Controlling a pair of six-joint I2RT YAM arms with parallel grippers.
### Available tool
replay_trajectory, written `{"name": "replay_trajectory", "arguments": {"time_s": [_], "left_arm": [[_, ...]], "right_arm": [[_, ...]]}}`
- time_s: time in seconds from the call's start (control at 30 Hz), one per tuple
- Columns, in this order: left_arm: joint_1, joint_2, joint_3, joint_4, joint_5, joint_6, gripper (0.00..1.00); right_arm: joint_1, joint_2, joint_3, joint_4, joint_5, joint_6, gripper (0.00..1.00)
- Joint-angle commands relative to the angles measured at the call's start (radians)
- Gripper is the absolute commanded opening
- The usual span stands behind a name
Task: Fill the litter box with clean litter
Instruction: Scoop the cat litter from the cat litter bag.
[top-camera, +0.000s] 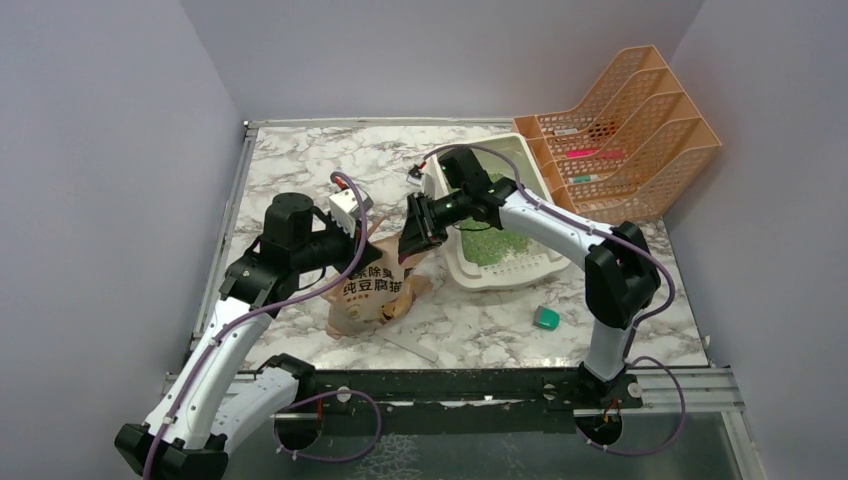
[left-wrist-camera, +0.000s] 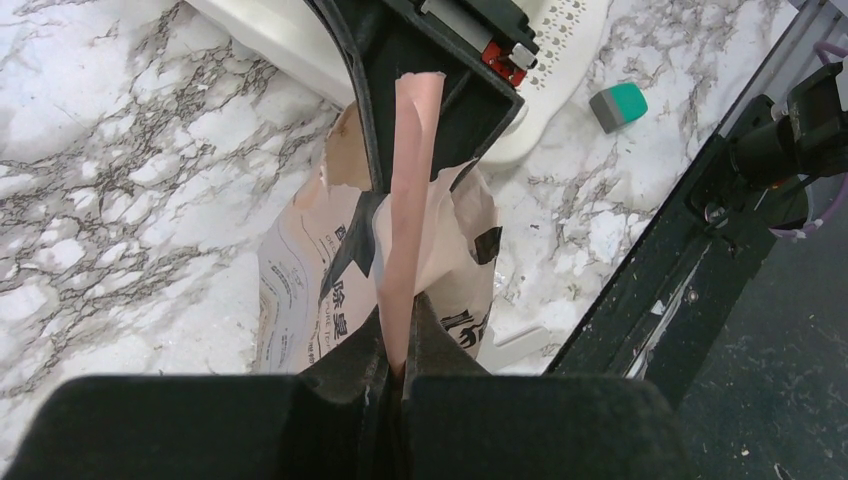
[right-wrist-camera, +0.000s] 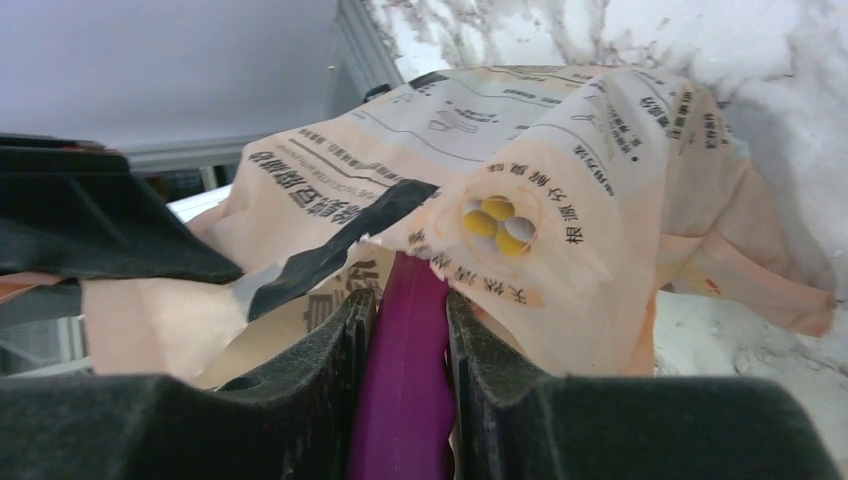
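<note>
The cream-white litter box (top-camera: 500, 272) sits right of centre with a patch of green clean litter (top-camera: 493, 245) in it. The tan paper bag (top-camera: 372, 295) stands just left of it. My left gripper (top-camera: 360, 235) is shut on the bag's top edge (left-wrist-camera: 408, 200). My right gripper (top-camera: 412, 240) is at the bag's mouth, shut on the magenta scoop handle (right-wrist-camera: 405, 340). The scoop's head is hidden inside the bag (right-wrist-camera: 580, 220). The litter box rim (left-wrist-camera: 270, 40) shows behind the bag in the left wrist view.
An orange mesh file rack (top-camera: 620, 130) stands at the back right beside the litter box. A small teal block (top-camera: 546, 318) lies on the marble in front of the box, also in the left wrist view (left-wrist-camera: 618, 105). A flat white strip (top-camera: 410, 345) lies by the bag.
</note>
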Motion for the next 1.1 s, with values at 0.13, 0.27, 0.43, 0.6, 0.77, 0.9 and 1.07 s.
{"name": "replay_trajectory", "arguments": {"time_s": [0.13,0.27,0.43,0.6,0.77,0.9,1.07], "left_arm": [[-0.002,-0.039,-0.001,0.153,0.024,-0.002,0.00],[-0.002,-0.049,-0.003,0.155,0.022,0.002,0.00],[-0.002,-0.052,-0.005,0.155,0.020,0.000,0.00],[-0.002,-0.064,-0.011,0.155,0.019,-0.006,0.00],[-0.002,-0.068,-0.017,0.156,0.015,-0.015,0.00],[-0.002,-0.063,-0.014,0.155,0.036,-0.016,0.00],[-0.002,-0.062,-0.017,0.155,0.035,-0.016,0.00]], "right_arm": [[-0.064,-0.118,-0.155,0.420,-0.289,0.314,0.01],[-0.101,-0.141,-0.179,0.432,-0.303,0.327,0.01],[-0.137,-0.159,-0.201,0.406,-0.291,0.301,0.01],[-0.190,-0.189,-0.229,0.348,-0.270,0.279,0.01],[-0.222,-0.209,-0.235,0.325,-0.266,0.265,0.01],[-0.245,-0.222,-0.229,0.287,-0.245,0.245,0.01],[-0.274,-0.240,-0.251,0.298,-0.241,0.267,0.01]]}}
